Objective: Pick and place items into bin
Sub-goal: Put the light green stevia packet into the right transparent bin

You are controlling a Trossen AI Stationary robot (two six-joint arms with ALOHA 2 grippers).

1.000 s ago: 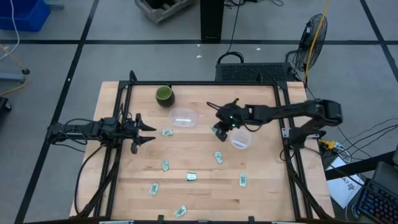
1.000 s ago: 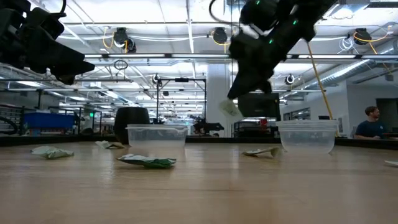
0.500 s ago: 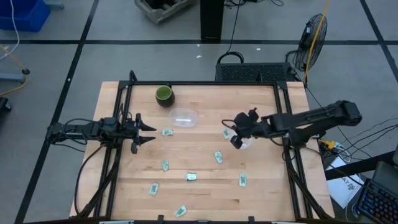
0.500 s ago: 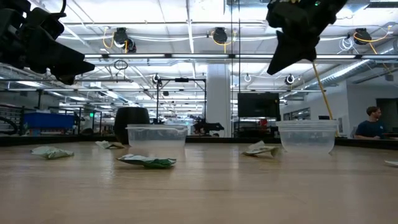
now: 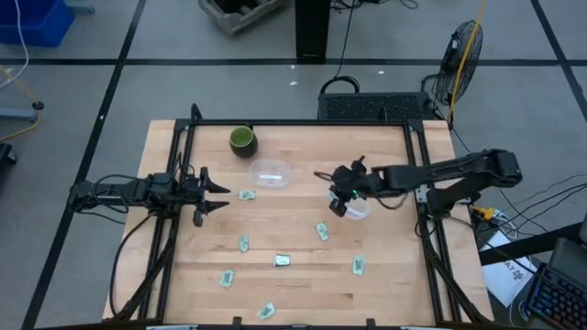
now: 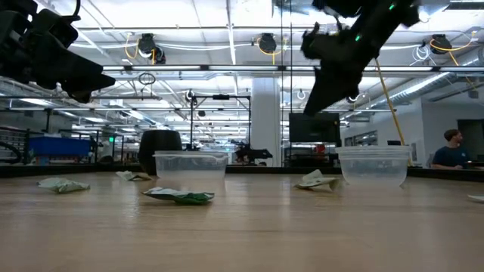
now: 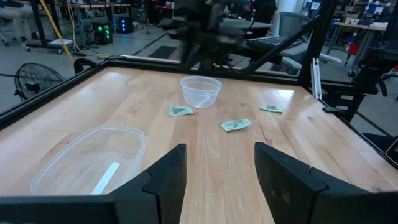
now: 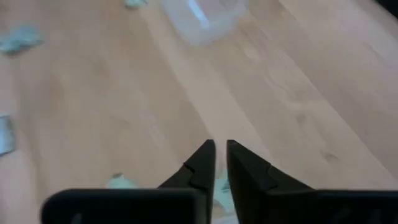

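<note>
Swinging back from half a second ago, the right pincer hangs beside the round clear tub, fingers nearly pressed together, pinching nothing. Pale green packets lie scattered around that tub on the tabletop, while the left pincer waits well away, spread.

no readable text, labels or numbers

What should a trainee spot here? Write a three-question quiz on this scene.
1. True or false: the left gripper holds a packet.
2. Fill in: the right gripper hangs above the table, next to the ___ clear container.
3. Where is the green cup? A: on the table near its far edge. B: inside a clear container. C: between a gripper's fingers.
Key: 1 false, its fingers are open and empty. 2 round. 3 A.
</note>
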